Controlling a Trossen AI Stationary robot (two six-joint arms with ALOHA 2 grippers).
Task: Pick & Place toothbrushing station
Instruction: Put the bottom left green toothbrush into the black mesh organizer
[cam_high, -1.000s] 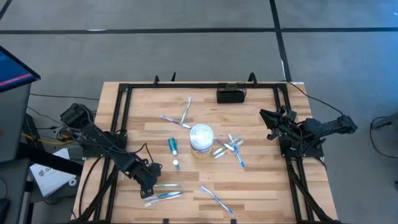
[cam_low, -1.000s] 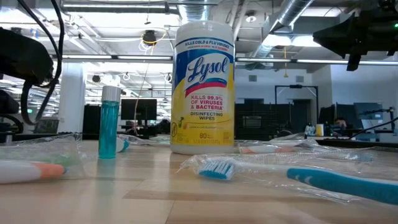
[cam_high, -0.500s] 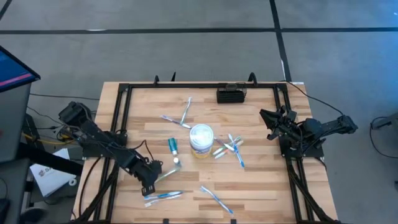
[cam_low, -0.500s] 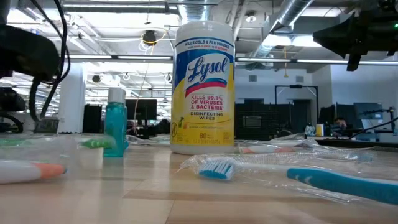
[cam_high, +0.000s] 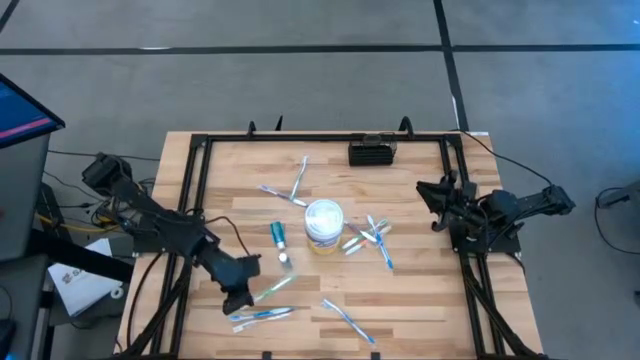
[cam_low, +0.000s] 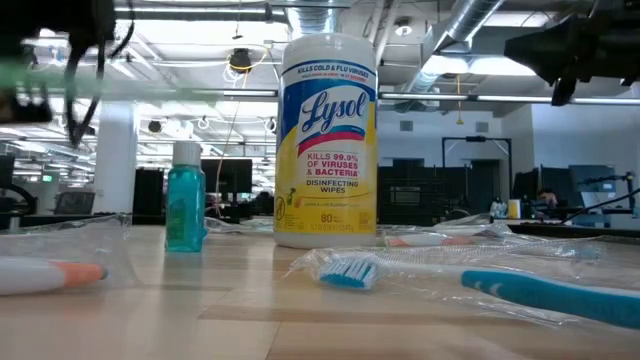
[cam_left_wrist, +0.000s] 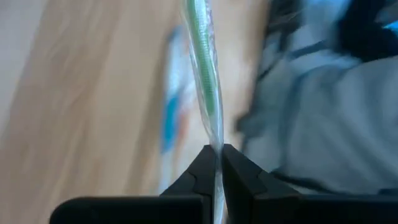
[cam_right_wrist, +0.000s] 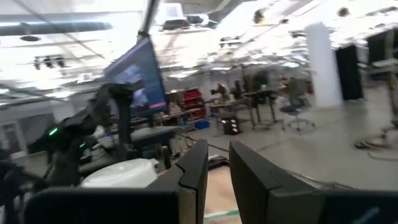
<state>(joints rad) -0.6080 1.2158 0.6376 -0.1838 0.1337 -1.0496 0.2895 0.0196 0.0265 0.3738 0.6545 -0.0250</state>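
Progress: early stage, as judged. The toothbrushing station (cam_high: 372, 153), a small black slotted rack, is seen at the upper centre of the high view, against the table's far rail; no brush can be made out in it. Its long axis runs left-right across the frame, open top facing up.

A green-handled toothbrush (cam_high: 272, 287) in a clear wrapper is held by the left gripper (cam_high: 243, 293) at lower left of the high view. In the left wrist view the fingers are pressed together on the wrapper end, the brush (cam_left_wrist: 203, 74) running straight out from them. The brush is judged lifted off the table (cam_high: 420, 300); its long axis lies diagonally in the high view, pointing up-right toward the white wipes tub (cam_high: 323, 226) at frame centre.

Left to do, as judged: carry to the rack, then insertion. Other wrapped brushes are scattered: two just below the gripper (cam_high: 262, 315), a cluster right of the tub (cam_high: 372, 238), a pair in the upper middle (cam_high: 292, 186).

Teal bottle (cam_high: 277, 235) stands left of the tub.

The right gripper (cam_high: 433, 193) waits at the right edge of the table, fingers slightly apart, holding nothing.
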